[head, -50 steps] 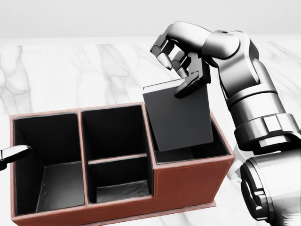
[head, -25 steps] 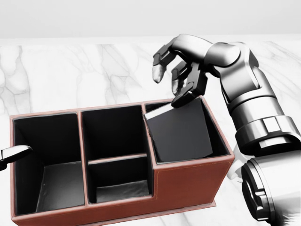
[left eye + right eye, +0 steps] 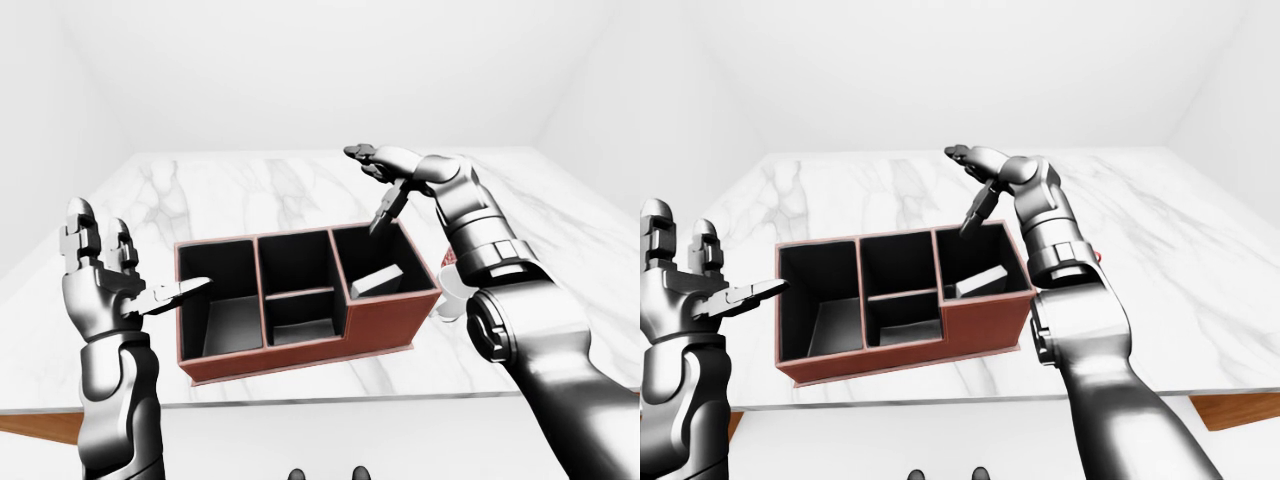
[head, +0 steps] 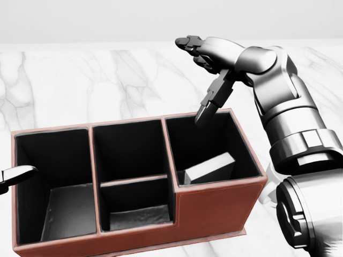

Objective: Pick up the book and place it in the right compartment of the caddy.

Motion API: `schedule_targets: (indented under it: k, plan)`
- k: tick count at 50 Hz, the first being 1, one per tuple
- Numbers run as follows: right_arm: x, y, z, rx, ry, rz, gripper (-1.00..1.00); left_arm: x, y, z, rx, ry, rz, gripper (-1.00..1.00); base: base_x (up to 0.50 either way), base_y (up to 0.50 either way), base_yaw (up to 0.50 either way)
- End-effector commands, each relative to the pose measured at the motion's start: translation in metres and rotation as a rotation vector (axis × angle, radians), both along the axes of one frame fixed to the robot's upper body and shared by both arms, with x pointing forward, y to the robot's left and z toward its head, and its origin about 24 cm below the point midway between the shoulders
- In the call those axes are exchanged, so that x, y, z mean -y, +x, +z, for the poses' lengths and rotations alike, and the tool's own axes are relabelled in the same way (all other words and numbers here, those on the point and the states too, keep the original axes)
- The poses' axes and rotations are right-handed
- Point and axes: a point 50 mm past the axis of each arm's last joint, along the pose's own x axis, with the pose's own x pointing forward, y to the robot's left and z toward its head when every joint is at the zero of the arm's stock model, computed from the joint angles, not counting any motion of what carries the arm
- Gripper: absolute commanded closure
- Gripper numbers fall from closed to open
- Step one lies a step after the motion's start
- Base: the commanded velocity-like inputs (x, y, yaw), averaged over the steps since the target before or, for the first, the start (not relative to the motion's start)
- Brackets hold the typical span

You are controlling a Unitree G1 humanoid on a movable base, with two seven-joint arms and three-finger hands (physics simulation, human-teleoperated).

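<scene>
The white marble tabletop (image 4: 80,80) fills most of the head view, and the red-brown caddy (image 4: 214,206) stands on it near 6 o'clock, with three sections side by side, the middle one split by a low divider. The right hand (image 4: 211,67) hovers above the upper rim of the right compartment, at about 1 o'clock in the head view, with its fingers (image 4: 210,101) spread wide and holding nothing. The book (image 4: 210,167) lies inside the right compartment, down at about 5 o'clock from these fingers, tilted, with one end leaning on the wall beside the middle section; its long axis runs roughly from 8 to 2 o'clock. So the placing looks done, I think, and the right hand only needs to rise clear; the compartment walls are the only obstacle. The left hand (image 3: 105,275) stands just beside the caddy's left wall, its fingers open and empty.
</scene>
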Motion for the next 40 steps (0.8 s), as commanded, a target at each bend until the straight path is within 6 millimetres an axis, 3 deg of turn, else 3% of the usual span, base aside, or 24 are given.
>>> schedule_targets:
  k: [1,5,9,16,22,26,29,32,36,40]
  plan:
    - [0.001,0.0,0.002,0.0,0.01,-0.003,-1.0,0.0,0.0,0.0,0.0,0.0,0.0,-1.0,0.0,0.0,0.0]
    - [0.001,0.001,0.011,0.02,0.019,-0.003,-1.0,0.0,0.0,0.0,0.001,0.0,-0.001,-1.0,0.0,0.0,0.0]
    - [0.003,0.001,0.007,0.002,0.037,-0.007,-1.0,0.0,0.001,0.0,-0.002,-0.001,-0.001,-1.0,0.0,0.0,0.0]
    - [0.0,-0.003,0.061,0.193,0.073,0.0,-1.0,0.001,0.001,-0.001,-0.006,0.002,-0.004,-1.0,0.0,0.0,0.0]
    - [-0.003,-0.012,0.09,0.339,0.08,0.014,-1.0,0.002,0.0,-0.001,-0.003,0.003,-0.003,-1.0,0.0,0.0,0.0]
    - [-0.003,-0.03,0.118,0.489,0.157,0.057,-1.0,0.002,0.0,0.0,-0.002,0.004,-0.003,-1.0,0.0,0.0,0.0]
    - [-0.004,-0.041,0.127,0.568,0.15,0.078,-1.0,0.002,0.0,0.0,-0.003,0.003,-0.002,-1.0,0.0,0.0,0.0]
    - [-0.01,-0.067,0.146,0.73,0.155,0.127,-1.0,0.001,0.0,0.0,-0.001,0.004,-0.002,-1.0,0.0,0.0,0.0]
    - [-0.013,-0.096,0.155,0.883,0.164,0.163,-1.0,0.001,-0.001,0.0,-0.002,0.005,-0.002,-1.0,0.0,0.0,0.0]
    - [-0.011,-0.113,0.165,0.96,0.215,0.195,-1.0,0.002,-0.001,-0.001,-0.004,0.005,-0.003,-1.0,0.0,0.0,0.0]
